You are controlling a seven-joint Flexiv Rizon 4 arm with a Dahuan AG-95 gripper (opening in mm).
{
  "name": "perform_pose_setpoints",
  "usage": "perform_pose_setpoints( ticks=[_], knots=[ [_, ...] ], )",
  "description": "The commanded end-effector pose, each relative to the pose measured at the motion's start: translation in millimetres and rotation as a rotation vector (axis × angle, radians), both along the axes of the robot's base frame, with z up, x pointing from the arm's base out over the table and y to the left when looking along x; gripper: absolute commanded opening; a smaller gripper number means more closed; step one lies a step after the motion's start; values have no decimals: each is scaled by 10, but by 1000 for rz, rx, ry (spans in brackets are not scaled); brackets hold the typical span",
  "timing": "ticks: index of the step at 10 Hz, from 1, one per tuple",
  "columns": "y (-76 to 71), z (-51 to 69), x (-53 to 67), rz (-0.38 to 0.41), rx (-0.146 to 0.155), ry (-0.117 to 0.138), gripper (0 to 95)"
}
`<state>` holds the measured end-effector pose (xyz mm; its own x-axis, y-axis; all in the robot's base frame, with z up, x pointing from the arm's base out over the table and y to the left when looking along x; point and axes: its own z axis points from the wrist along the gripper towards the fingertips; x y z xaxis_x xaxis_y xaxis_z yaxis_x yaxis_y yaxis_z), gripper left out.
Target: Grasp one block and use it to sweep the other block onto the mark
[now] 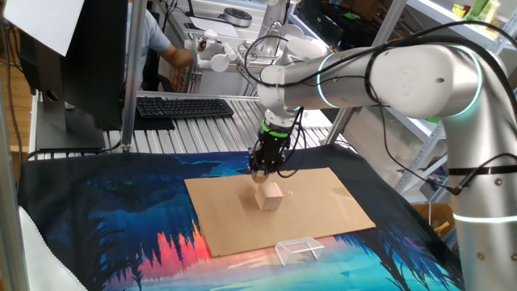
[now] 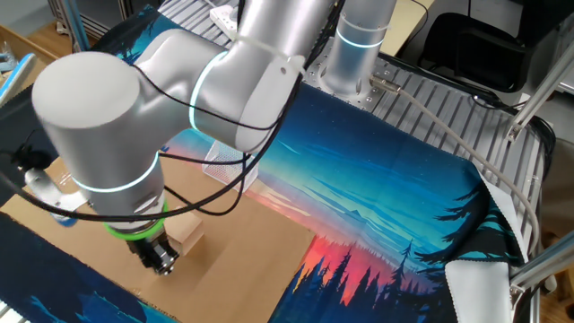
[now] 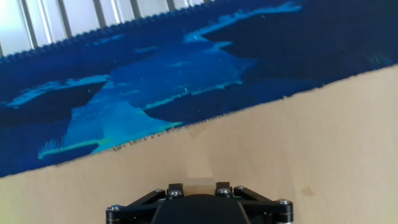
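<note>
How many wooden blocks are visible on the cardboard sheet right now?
1 clearly: the larger cube sits mid-sheet on the cardboard sheet, beside the tool. The small block may be hidden at the tool.

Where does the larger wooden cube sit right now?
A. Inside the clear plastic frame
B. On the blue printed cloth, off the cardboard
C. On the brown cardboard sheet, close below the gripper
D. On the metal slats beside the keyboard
C: the larger wooden cube rests on the brown cardboard sheet, just below the gripper, well apart from the clear plastic frame.
</note>
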<state>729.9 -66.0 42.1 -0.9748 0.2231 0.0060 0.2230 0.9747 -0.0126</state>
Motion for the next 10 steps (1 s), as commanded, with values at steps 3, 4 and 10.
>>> perform_pose_setpoints(
  ticks=[3,4,10],
  knots=[
    [-8,-30,-101,-7,0,10,0],
    [-11,-48,-130,-10,0,10,0],
    [-41,-123,-300,-23,-1,11,0]
  ],
)
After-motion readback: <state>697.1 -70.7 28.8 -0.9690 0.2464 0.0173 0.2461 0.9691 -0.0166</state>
